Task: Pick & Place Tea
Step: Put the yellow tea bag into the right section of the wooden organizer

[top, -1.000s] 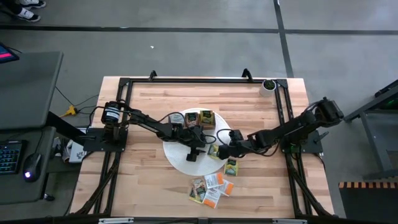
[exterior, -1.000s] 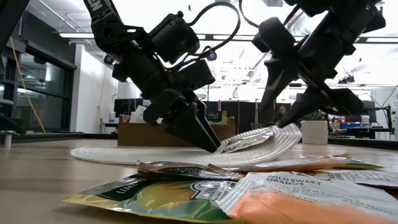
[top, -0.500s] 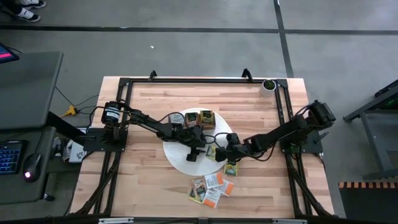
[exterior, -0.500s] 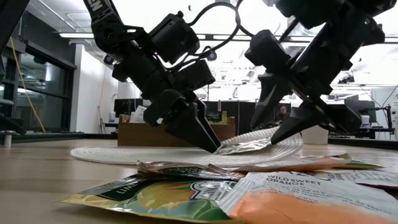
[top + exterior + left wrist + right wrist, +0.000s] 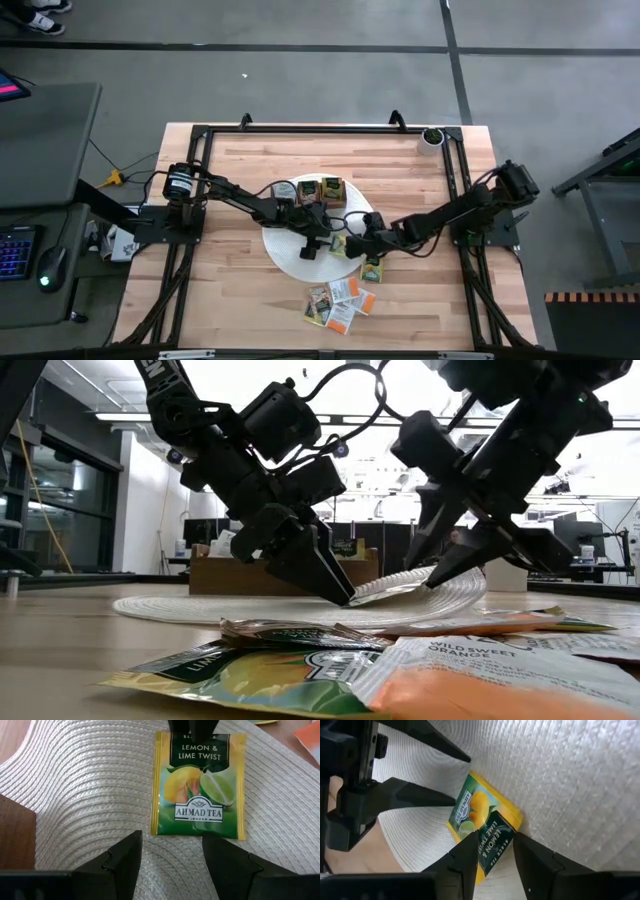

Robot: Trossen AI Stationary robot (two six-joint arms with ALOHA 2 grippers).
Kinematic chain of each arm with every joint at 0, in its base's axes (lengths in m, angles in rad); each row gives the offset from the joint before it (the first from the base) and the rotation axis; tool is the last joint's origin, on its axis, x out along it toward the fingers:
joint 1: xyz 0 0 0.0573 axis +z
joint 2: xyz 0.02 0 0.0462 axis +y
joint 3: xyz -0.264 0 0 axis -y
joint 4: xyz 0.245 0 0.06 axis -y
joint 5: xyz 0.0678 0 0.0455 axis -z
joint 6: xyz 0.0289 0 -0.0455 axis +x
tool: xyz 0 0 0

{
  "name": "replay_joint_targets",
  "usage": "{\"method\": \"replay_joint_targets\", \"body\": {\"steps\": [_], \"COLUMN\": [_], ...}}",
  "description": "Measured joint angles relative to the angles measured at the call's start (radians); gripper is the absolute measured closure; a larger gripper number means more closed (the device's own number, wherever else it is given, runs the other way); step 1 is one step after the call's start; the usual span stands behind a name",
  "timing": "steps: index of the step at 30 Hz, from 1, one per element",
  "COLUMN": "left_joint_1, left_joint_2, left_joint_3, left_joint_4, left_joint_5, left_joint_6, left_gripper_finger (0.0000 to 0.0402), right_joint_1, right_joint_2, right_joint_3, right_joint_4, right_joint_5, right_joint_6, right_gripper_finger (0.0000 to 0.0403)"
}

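A green lemon-and-lime tea packet lies flat on the round white woven mat; it also shows in the right wrist view and the low view. My left gripper is open, its fingertips at the packet's logo edge. My right gripper is open at the opposite, title end, facing the left one. More tea packets lie in a pile near the table's near edge, and one lies beside the mat. My left gripper: one fingertip stands at the packet's logo edge, slanting down from the table's left; whether it touches I cannot tell. My right gripper: both fingertips sit over the packet's dark title end, slanting down from the table's right. The packet lies on the mat.
The wooden compartment box stands at the mat's far edge and holds some packets; its corner shows in the left wrist view. A small white pot with a plant stands at the far right corner. Bare wood lies to the left and right of the mat.
My right gripper has moved toward the table's left, closer to my left gripper, and sunk a little. The packet's right end, raised a second ago, now lies lower on the mat. My left gripper has kept still.
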Motion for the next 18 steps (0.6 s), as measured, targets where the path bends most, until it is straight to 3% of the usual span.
{"method": "replay_joint_targets", "body": {"steps": [5,18], "left_joint_1": [0.000,0.000], "left_joint_2": [0.000,0.000], "left_joint_3": [0.000,0.000], "left_joint_4": [0.000,0.000], "left_joint_5": [0.000,0.000], "left_joint_6": [0.000,0.002], "left_gripper_finger": [0.0197,0.0197], "right_joint_1": [-0.021,-0.048], "right_joint_2": [0.000,0.000], "right_joint_3": [0.000,0.000], "right_joint_4": [0.002,0.049], "right_joint_5": [0.001,-0.027], "right_joint_6": [-0.009,-0.072], "right_gripper_finger": [0.0288,0.0350]}}
